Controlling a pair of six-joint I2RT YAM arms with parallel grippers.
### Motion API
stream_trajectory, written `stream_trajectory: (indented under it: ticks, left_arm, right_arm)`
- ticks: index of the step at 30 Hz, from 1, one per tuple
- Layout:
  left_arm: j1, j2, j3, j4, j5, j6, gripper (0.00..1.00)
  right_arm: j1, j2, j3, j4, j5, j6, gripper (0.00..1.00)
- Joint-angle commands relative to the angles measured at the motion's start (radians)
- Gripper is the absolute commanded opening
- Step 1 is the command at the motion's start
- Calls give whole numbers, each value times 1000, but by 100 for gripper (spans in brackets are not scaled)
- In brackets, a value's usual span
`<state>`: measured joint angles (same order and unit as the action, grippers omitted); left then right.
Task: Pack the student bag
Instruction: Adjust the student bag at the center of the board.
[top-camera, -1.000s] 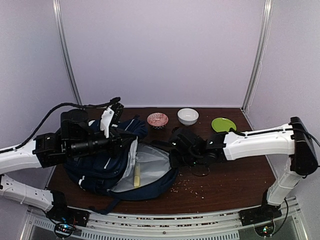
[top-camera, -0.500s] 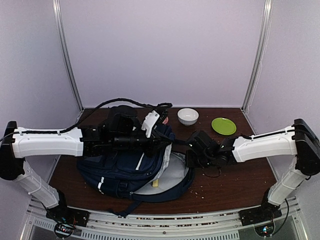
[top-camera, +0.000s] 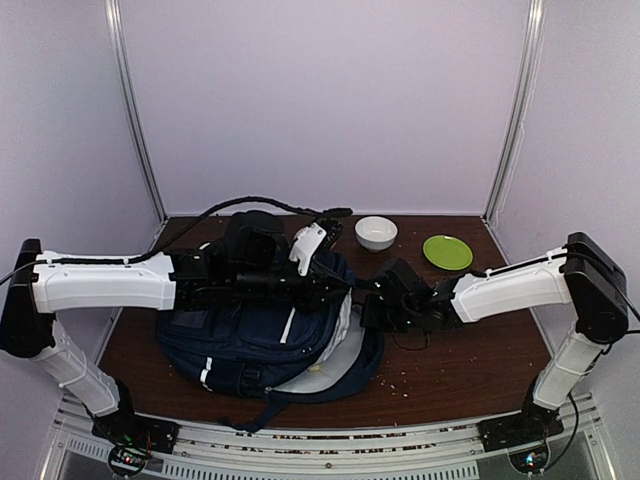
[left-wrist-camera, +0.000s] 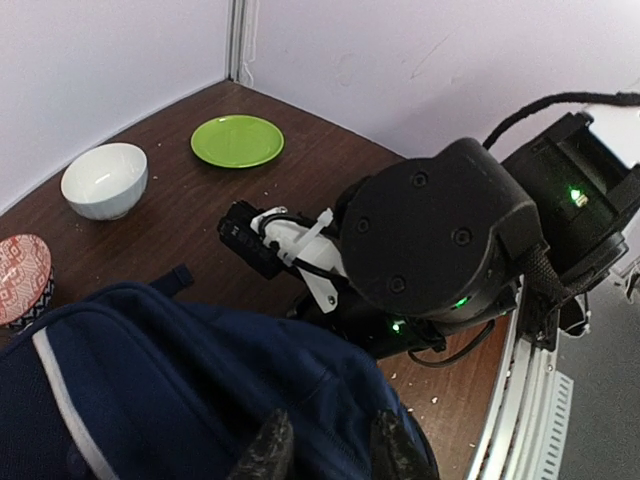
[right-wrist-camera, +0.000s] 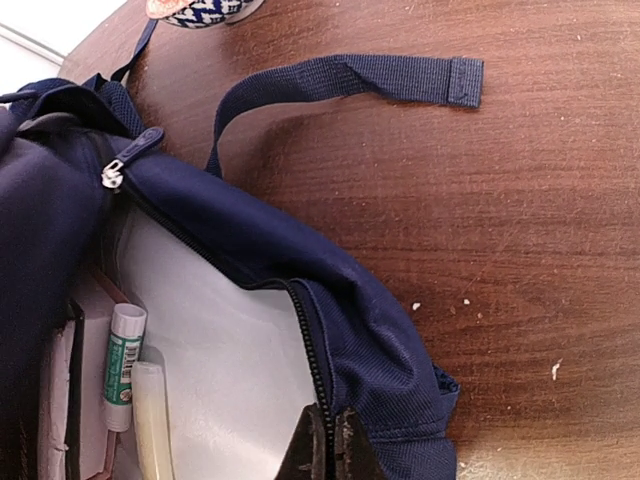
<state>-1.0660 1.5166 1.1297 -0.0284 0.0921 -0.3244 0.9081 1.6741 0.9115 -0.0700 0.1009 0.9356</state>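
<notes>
The navy student bag (top-camera: 250, 335) lies on the table with its top flap folded over most of the grey-lined opening (top-camera: 345, 350). My left gripper (left-wrist-camera: 330, 455) stands over the flap (left-wrist-camera: 150, 400) near its right edge, fingers apart, with blue fabric showing between them. My right gripper (right-wrist-camera: 330, 440) is shut on the zipper rim of the student bag (right-wrist-camera: 380, 340) at its right side. Through the gap the right wrist view shows a glue stick (right-wrist-camera: 122, 365), a pale tube (right-wrist-camera: 150, 420) and white paper (right-wrist-camera: 85, 380) inside. In the top view the two grippers nearly meet at the flap's right edge.
A white bowl (top-camera: 375, 232) and a green plate (top-camera: 447, 251) stand at the back right. A red patterned bowl (left-wrist-camera: 20, 275) sits behind the bag. A loose blue strap (right-wrist-camera: 350, 75) lies on the wood. Crumbs dot the table (top-camera: 470, 370) to the right.
My left arm carried the flap rightward over the opening, hiding most of the grey lining, and its jaws have parted. The right gripper kept its hold on the rim.
</notes>
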Motion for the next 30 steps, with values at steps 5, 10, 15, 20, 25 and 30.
stream_trajectory:
  ticks: [5,10,15,20,25,30]
  left_arm:
    - [-14,-224,-81,-46,-173,-73,71]
    - [-34,-410,-159,-176,-300,-116,95]
    - [-52,-637,-284,-314,-420,-208,98]
    - [-59,-826,-421,-393,-505,-369,98]
    - [-68,-890,-513,-449,-578,-499,98]
    - [-69,-868,-536,-554,-623,-610,98]
  right_arm:
    - [21,-76,-8,-22,11,-52,16]
    - [35,-159,-12,-86,48,-85,44]
    - [60,-286,-51,-163,118,-80,54]
    - [157,-464,-155,-215,212,-43,55]
    - [386,-566,-235,-162,296,-23,53]
    - [490,-535,-283,-17,241,1,52]
